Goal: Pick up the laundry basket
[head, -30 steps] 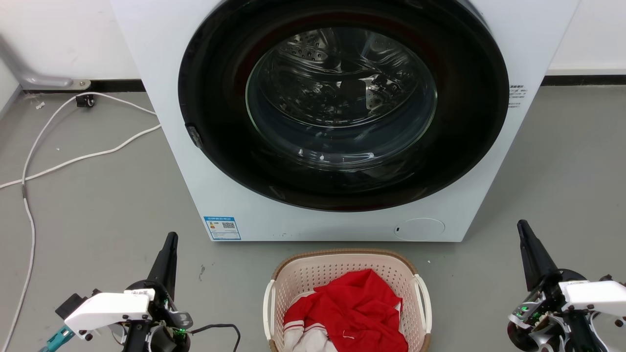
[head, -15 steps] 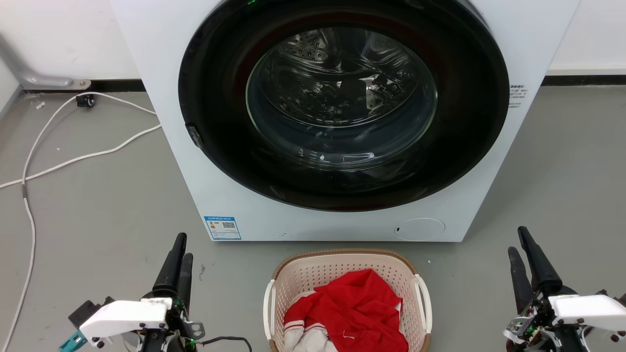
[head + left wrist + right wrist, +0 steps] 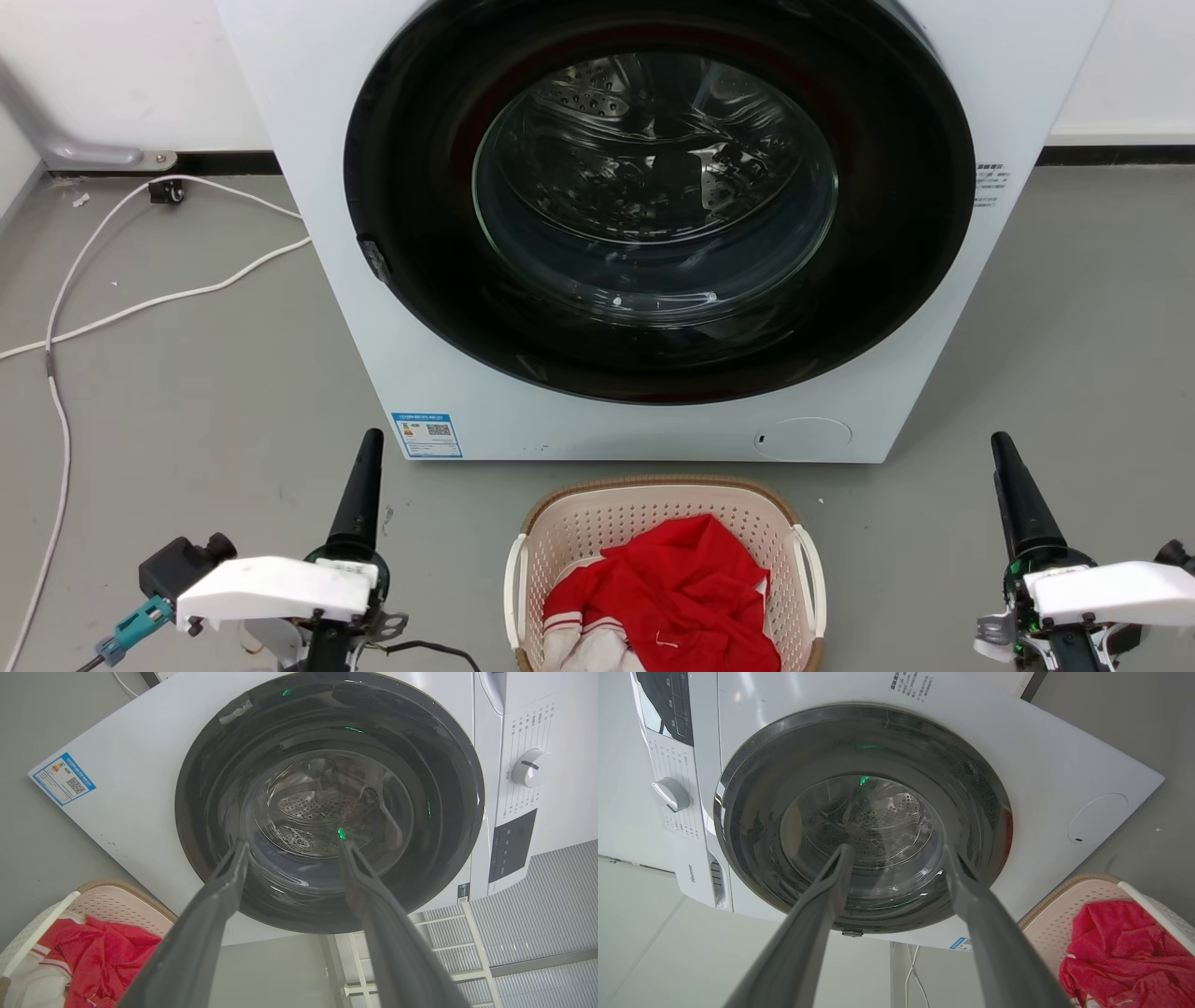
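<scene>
Left jaws and right jaws stand apart, well either side of the laundry basket point(image 3: 653, 516). Uneven lifting by its seemingly thin handles point(image 3: 810, 579) could spill the red clothes point(image 3: 672, 588).

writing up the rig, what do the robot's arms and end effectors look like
The left end effector and right end effector each have two long, tapering dark grey fingers on a black base. Behind each sits a white angular wrist cover. The left wrist also carries a teal connector and a thin black cable.
</scene>
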Tool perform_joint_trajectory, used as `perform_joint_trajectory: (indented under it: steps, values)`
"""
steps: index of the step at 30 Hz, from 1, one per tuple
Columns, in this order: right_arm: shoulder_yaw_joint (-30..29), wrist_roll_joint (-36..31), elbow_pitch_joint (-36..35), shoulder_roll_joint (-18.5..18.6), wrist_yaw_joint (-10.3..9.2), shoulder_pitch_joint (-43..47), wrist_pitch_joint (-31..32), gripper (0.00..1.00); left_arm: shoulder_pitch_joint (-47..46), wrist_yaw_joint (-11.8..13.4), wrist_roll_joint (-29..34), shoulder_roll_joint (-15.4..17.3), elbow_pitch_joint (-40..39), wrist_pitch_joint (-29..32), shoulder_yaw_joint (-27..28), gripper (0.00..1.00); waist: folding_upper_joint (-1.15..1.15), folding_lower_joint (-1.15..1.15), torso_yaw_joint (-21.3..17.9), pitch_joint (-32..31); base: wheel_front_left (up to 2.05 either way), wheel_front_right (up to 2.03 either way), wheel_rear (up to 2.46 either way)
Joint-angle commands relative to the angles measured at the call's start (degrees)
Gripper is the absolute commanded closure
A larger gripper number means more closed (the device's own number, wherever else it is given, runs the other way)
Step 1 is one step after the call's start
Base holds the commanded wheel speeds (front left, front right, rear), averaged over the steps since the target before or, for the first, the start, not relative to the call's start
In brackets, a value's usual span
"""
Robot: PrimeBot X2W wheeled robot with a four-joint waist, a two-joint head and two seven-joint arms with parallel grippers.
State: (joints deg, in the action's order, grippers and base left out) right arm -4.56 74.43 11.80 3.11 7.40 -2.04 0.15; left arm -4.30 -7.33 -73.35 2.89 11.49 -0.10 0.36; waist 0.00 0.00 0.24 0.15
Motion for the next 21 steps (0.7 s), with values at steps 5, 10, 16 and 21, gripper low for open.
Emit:
perform_joint_trajectory:
  steps: [5,10,16,21]
  values:
    - [-0.63,-11.23,-3.29,-0.05,0.04,0.45,-0.84,0.0,-1.0,0.4,8.93,0.15,-1.12,-1.61,-1.34,0.0,0.0,0.0,0.05,-0.05,0.0,0.0,0.0]
    - [-0.6,-18.52,-5.14,-0.08,0.05,1.22,-1.01,0.0,-0.78,0.87,14.98,0.14,-1.11,-2.66,-2.23,0.0,0.0,0.0,0.08,-0.13,0.0,0.0,0.0]
    - [-0.24,-24.53,-6.76,-0.1,0.05,2.14,-0.96,0.0,-0.36,1.47,21.71,0.2,-1.02,-3.85,-3.36,0.0,0.0,0.0,0.11,-0.29,0.0,0.0,0.0]
    - [0.31,-29.55,-7.91,-0.11,0.06,2.76,-0.64,0.0,-0.19,2.14,26.51,0.22,-0.82,-4.84,-4.01,0.0,0.0,0.0,0.11,-0.34,0.0,0.0,0.0]
